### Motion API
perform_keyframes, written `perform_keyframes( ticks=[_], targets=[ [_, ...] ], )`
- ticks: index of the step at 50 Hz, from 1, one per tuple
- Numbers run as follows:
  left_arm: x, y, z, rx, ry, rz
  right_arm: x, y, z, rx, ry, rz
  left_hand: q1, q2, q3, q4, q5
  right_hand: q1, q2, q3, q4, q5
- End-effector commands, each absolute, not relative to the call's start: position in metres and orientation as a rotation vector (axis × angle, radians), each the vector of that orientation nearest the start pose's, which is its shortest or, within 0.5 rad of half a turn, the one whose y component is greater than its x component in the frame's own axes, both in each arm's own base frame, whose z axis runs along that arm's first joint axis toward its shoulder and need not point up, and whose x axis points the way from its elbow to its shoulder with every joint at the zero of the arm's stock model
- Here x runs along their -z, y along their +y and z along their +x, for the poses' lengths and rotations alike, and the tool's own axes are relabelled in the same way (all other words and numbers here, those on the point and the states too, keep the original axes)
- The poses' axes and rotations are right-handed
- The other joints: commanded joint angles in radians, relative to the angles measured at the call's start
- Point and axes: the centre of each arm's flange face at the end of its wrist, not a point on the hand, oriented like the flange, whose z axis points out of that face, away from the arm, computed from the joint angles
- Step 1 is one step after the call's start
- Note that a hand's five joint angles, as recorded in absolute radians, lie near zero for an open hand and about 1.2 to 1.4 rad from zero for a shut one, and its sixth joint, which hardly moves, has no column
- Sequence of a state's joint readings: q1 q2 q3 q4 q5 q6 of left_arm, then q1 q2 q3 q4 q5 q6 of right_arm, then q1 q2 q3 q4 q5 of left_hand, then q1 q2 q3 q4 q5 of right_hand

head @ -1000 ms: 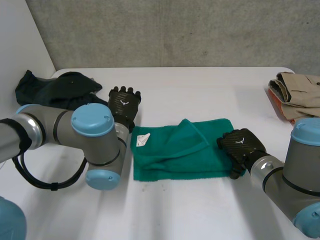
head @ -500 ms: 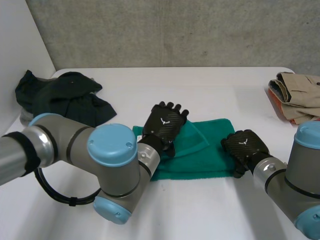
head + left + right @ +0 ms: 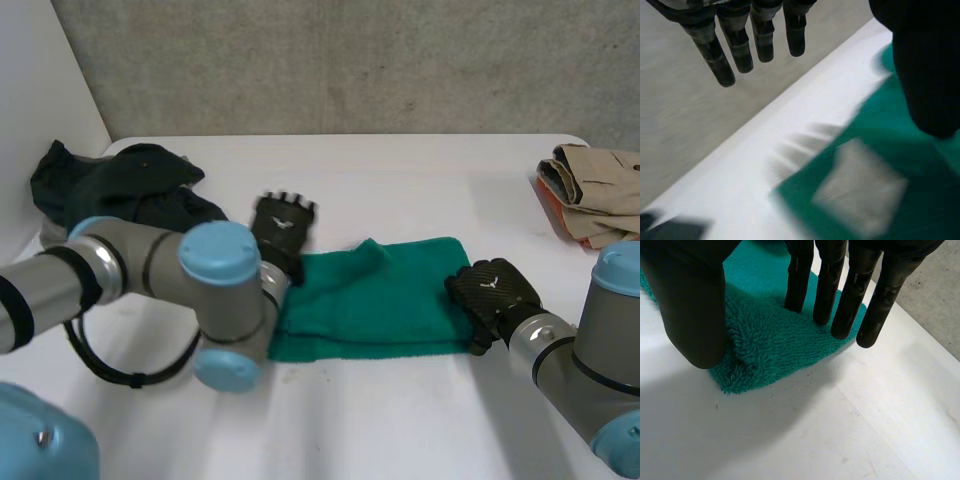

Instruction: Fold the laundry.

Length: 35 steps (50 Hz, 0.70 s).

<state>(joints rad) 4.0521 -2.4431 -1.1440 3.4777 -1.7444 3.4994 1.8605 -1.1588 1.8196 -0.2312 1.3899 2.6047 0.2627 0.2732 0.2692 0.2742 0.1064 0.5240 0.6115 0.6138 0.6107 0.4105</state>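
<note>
The left hand [image 3: 283, 225] has drawn back from the middle of the green towel [image 3: 380, 295] to its 10 o'clock corner, while the right hand [image 3: 490, 293] has hardly shifted from the towel's 3 o'clock edge. The towel lies in a folded rectangle at the middle of the white worktop [image 3: 400, 180].

In the left wrist view, the left hand's fingers [image 3: 740, 47] are straight and apart, clear of the worktop and holding nothing. Its thumb hangs over the towel near a white label [image 3: 860, 187].

In the right wrist view, the right hand's straight fingers [image 3: 800, 280] rest their tips on the pile by the towel's corner. The thumb is down beside them, and nothing is curled round the cloth.

A heap of dark clothes [image 3: 110, 185] sits at 10 o'clock on the worktop. A folded beige garment [image 3: 595, 180] sits at 2 o'clock.
</note>
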Motion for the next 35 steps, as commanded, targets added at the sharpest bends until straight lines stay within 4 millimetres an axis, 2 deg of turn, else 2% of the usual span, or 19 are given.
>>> perform_keyframes(
  ticks=[1, 8, 11, 15, 17, 21, 24, 29, 33, 35],
  targets=[
    [-0.121, -0.309, -0.347, 2.033, 2.105, 0.909, -0.130, -0.257, 0.232, 1.699, 2.329, -1.195, 0.021, 0.011, 0.015, 0.010, 0.003, 0.198, 0.110, 0.108, 0.111, 0.137],
    [-0.136, -0.277, -0.359, 2.091, 2.118, 1.020, -0.128, -0.255, 0.232, 1.689, 2.329, -1.199, -0.017, -0.027, -0.023, -0.028, -0.035, 0.239, 0.152, 0.149, 0.152, 0.178],
    [-0.136, -0.271, -0.360, 2.090, 2.121, 1.037, -0.128, -0.255, 0.232, 1.690, 2.328, -1.201, -0.017, -0.027, -0.023, -0.028, -0.035, 0.277, 0.190, 0.187, 0.190, 0.216],
    [-0.143, -0.267, -0.358, 2.097, 2.116, 1.034, -0.128, -0.257, 0.231, 1.694, 2.333, -1.204, -0.020, -0.030, -0.026, -0.031, -0.038, 0.488, 0.400, 0.398, 0.401, 0.427],
    [-0.149, -0.264, -0.356, 2.106, 2.112, 1.032, -0.128, -0.258, 0.231, 1.702, 2.330, -1.229, -0.020, -0.030, -0.026, -0.031, -0.038, 0.860, 0.773, 0.770, 0.773, 0.799],
    [-0.158, -0.259, -0.350, 2.112, 2.109, 1.021, -0.129, -0.260, 0.228, 1.731, 2.330, -1.314, -0.023, -0.033, -0.029, -0.034, -0.041, 0.872, 0.785, 0.782, 0.786, 0.811],
    [-0.167, -0.254, -0.343, 2.115, 2.106, 1.011, -0.130, -0.269, 0.216, 1.766, 2.382, -1.386, -0.037, -0.048, -0.044, -0.049, -0.056, 0.872, 0.785, 0.782, 0.786, 0.811],
    [-0.182, -0.245, -0.331, 2.143, 2.120, 0.970, -0.148, -0.280, 0.203, 1.900, 2.411, -1.573, -0.052, -0.063, -0.059, -0.064, -0.070, 0.872, 0.785, 0.782, 0.786, 0.811],
    [-0.192, -0.243, -0.320, 2.171, 2.158, 0.899, -0.164, -0.283, 0.215, 2.052, 2.278, -1.723, -0.049, -0.060, -0.056, -0.061, -0.067, 0.872, 0.785, 0.782, 0.786, 0.811],
    [-0.197, -0.242, -0.316, 2.191, 2.175, 0.863, -0.176, -0.270, 0.250, 2.163, 2.037, -1.803, -0.052, -0.063, -0.059, -0.064, -0.070, 0.872, 0.785, 0.782, 0.786, 0.811]
  ],
)
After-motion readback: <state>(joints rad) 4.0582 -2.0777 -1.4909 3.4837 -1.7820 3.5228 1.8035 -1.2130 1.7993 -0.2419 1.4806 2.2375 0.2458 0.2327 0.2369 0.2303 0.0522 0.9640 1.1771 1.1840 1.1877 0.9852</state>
